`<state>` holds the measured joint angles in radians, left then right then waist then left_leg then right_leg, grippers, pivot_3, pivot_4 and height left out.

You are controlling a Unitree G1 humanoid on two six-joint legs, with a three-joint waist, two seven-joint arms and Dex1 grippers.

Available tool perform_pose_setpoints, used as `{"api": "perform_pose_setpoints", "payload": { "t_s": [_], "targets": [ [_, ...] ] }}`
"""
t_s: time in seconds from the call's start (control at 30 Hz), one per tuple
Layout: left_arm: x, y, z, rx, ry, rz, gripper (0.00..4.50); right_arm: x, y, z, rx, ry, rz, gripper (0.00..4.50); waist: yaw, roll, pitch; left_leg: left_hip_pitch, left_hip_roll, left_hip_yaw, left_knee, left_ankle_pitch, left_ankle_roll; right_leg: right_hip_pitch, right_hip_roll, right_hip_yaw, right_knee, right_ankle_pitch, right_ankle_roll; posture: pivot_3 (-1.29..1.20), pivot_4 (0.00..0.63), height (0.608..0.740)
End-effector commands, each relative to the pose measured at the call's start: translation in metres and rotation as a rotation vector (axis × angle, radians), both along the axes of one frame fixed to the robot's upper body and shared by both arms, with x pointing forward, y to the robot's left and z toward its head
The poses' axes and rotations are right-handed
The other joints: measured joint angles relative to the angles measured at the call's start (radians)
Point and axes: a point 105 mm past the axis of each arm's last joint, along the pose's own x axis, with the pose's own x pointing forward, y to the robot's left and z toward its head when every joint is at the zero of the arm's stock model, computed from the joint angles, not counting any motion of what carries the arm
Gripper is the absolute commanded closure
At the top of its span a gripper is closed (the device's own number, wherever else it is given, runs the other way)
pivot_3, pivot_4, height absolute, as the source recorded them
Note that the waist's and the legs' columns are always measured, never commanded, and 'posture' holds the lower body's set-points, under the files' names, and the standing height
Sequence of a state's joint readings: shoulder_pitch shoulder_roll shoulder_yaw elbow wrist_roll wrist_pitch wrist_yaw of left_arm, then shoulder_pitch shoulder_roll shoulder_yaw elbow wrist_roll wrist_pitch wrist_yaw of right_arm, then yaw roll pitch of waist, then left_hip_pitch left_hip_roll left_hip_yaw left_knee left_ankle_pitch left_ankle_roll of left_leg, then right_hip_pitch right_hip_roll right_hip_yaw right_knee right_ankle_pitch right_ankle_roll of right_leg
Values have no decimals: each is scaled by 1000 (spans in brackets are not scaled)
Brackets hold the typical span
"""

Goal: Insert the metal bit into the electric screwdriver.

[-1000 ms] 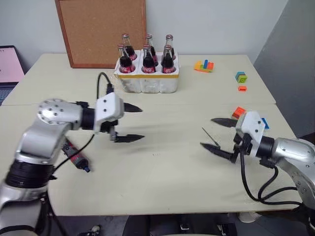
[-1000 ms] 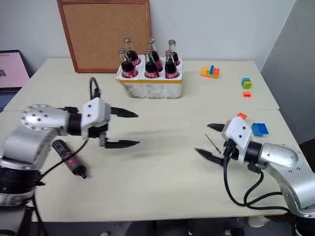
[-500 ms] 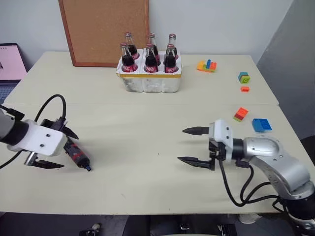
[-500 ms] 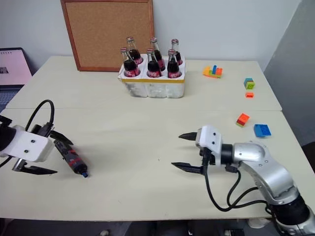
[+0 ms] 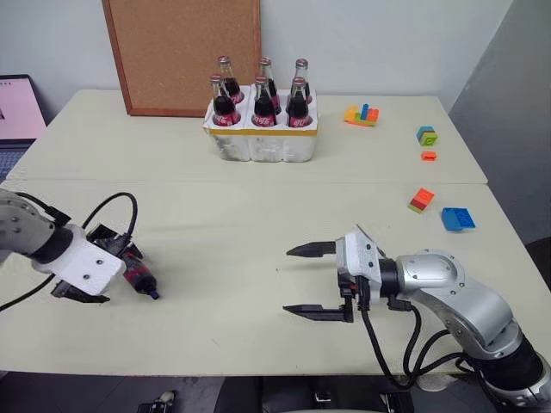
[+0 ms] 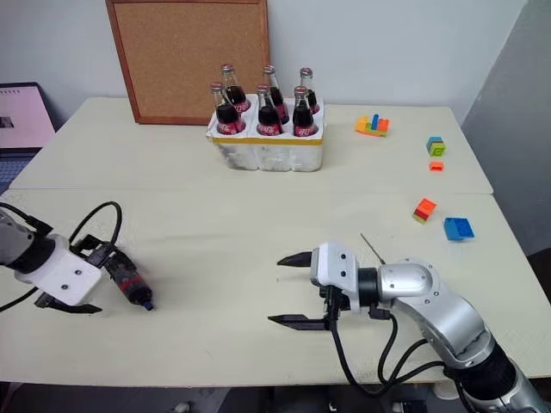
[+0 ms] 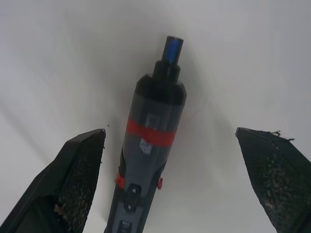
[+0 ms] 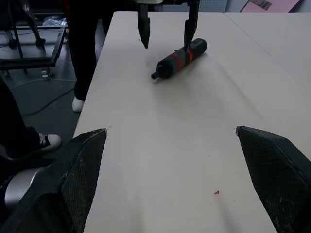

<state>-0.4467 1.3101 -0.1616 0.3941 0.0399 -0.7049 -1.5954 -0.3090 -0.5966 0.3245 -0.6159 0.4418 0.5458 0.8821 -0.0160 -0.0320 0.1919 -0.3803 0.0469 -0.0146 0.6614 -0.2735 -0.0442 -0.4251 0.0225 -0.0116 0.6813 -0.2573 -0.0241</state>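
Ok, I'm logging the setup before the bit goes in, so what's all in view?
screwdriver: one, black with red band, lying on table's left
metal bit: one, dark grey, on table by right arm
cola bottles: six, dark, in carrier
carrier: one, white, back centre
cork board: one, brown, against wall
laptop: one, pink screen, far left
toy bricks: five spots, mixed colours, right side
table: pale
left gripper: open, straddling screwdriver
right gripper: open, empty

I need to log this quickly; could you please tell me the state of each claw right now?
Left claw: open, straddling the electric screwdriver, not gripping it.
Right claw: open, holding nothing.
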Motion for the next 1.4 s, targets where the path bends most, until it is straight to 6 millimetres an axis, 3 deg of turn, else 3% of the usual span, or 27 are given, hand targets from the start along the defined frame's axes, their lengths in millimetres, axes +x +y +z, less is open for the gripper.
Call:
{"api": "perform_pose_setpoints", "payload": {
  "t_s": [0.03,0.23,0.57,0.67,1.03,1.27,1.4],
  "targets": [
    [5,-7,5,4,-15,-32,0,-8,5,8,22,-28,14,24,0,0,0,0,0,0,0,0,0,0,0,0,0,0,0,0,150,740],
    [10,-17,-1,15,-14,-78,0,-11,6,12,30,-25,2,24,1,0,0,0,0,0,0,0,0,0,0,0,0,0,0,0,150,740],
    [16,-15,-14,56,-31,-78,0,-12,4,13,20,-19,-9,24,-1,0,0,0,0,-1,0,0,0,0,0,0,0,0,0,0,150,740],
    [17,-17,-18,67,-35,-88,440,-11,4,13,16,-22,-12,0,-1,0,0,0,0,0,1,0,0,0,0,0,0,0,0,0,150,740],
    [4,-9,-34,43,-14,-74,2700,-10,0,13,8,-33,-27,0,-7,-1,-1,1,0,-1,0,0,0,1,0,0,1,0,0,0,150,740],
    [5,-13,-38,17,-36,-83,2838,-8,0,13,5,-38,-31,0,-10,0,-1,2,0,0,0,0,0,2,0,0,1,0,0,0,150,740],
    [13,-23,-27,-86,-53,3,2839,-7,-5,14,-4,-44,-41,0,-9,0,-1,2,0,0,1,0,0,2,0,0,1,0,0,0,150,740]
  ]
}}
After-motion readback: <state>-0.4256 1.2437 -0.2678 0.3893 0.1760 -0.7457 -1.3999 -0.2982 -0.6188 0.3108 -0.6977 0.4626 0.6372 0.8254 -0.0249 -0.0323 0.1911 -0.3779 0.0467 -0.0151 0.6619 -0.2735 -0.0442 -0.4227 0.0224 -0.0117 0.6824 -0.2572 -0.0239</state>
